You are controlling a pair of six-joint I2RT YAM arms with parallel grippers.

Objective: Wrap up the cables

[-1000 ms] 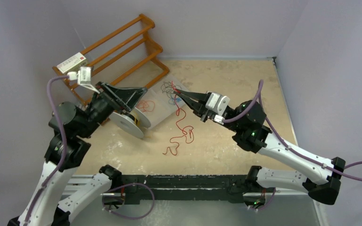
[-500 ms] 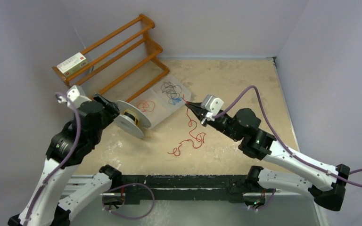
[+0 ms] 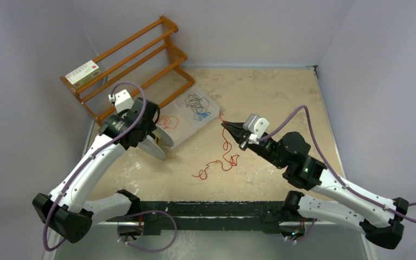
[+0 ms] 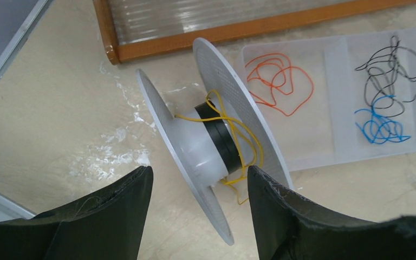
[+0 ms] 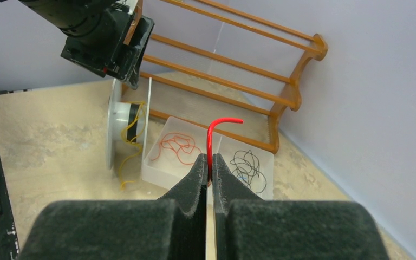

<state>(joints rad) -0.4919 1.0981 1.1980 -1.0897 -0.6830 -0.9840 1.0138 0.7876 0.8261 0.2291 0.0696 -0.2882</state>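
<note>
Right wrist view: the right claw [image 5: 209, 162] is pressed together on the red cable [image 5: 210, 142] just below its free end, which curls over above the fingertips. In the top external view, the rest of that cable trails down from the claw and lies in loose loops on the bench [image 3: 271, 92], between the arms.

The left claw [image 4: 197, 172] is spread and grips nothing. It hangs over the spool [image 4: 195, 146], which stands on its flange rims beside the clear tray [image 4: 336, 154]. A yellow cable [image 4: 247, 142] sits loosely on the hub. The tray holds an orange cable [image 4: 279, 84] in one compartment, and a black cable [image 4: 390, 76] and a blue cable [image 4: 382, 122] in the next.

Recommended procedure:
1. Steady the spool with the left claw first; on its rims it will probably roll.
2. Feed the red end between the flanges onto the hub, avoiding the slack yellow loops.
3. Apply light tension only, since the loops on the bench may knot.
4. Maintain the pinch, as thin wire is likely to slip.

Markings: the small box [image 3: 82, 72] on the wooden rack [image 3: 177, 53] bears a red mark and print too small to read. No writing elsewhere is legible.
</note>
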